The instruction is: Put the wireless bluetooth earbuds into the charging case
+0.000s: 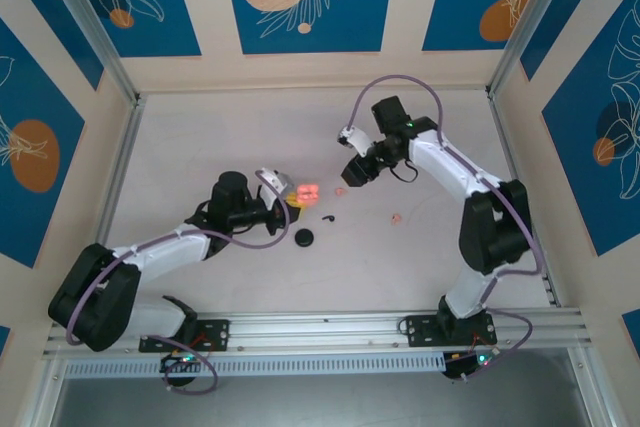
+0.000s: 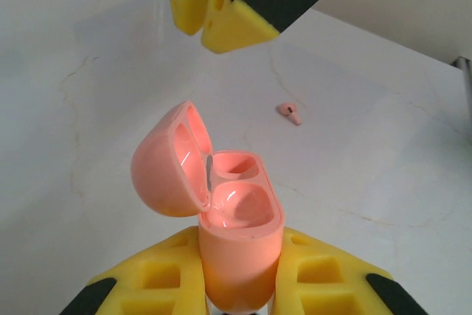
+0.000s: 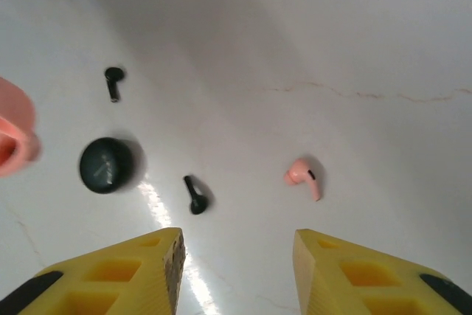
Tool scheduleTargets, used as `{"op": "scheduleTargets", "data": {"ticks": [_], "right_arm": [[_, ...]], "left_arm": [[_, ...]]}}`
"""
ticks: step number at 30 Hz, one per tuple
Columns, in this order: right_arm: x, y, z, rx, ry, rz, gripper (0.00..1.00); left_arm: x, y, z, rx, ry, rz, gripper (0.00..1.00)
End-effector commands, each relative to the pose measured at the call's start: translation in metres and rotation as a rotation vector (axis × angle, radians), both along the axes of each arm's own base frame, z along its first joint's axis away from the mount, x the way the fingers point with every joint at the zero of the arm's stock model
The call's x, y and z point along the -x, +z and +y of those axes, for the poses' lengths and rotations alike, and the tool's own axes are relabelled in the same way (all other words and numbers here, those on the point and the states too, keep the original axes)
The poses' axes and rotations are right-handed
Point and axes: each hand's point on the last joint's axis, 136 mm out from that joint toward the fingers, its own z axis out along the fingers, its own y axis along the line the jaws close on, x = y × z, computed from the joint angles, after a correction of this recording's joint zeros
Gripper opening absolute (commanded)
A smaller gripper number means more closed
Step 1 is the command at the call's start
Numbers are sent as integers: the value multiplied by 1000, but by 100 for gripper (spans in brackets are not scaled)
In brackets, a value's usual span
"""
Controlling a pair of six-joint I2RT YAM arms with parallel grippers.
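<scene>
"What's in your left gripper (image 2: 242, 279)?"
"I'm holding the case (image 2: 240, 219) tight, and it stands up. Its lid (image 2: 166, 171) hangs open to the left. Both holes are empty."
"Anything else?"
"One pink bud (image 2: 290, 113) lies on the table (image 2: 88, 94) beyond. The right gripper (image 2: 221, 5) hangs above."

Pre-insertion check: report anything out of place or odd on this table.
Nothing is damaged or spilled. The pink charging case, clamped in the left gripper, stands open with both wells empty. Two pink earbuds and two black earbuds lie scattered loose near a round black disc.
</scene>
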Motion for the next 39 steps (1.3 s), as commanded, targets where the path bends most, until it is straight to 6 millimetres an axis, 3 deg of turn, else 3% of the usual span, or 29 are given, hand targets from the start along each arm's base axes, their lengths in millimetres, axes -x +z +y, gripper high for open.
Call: {"op": "scheduleTargets", "data": {"ticks": [1, 7, 14, 23, 29, 39], "right_arm": [[-9, -19, -2, 110, 93, 0, 44], [-15, -60, 8, 186, 298, -29, 46], [-19, -86, 16, 167, 474, -67, 46], [-21, -104, 22, 146, 567, -65, 46], [-16, -105, 24, 116, 611, -50, 46], [-16, -120, 16, 172, 633, -37, 44]], "left_arm": [[-3, -10, 15, -50, 49, 18, 15], [-7, -14, 29, -78, 82, 32, 15], [-7, -18, 36, -99, 94, 39, 15], [-8, -21, 40, -110, 105, 49, 15], [-9, -23, 40, -112, 106, 60, 15], [-10, -26, 40, -113, 106, 73, 15]]}}
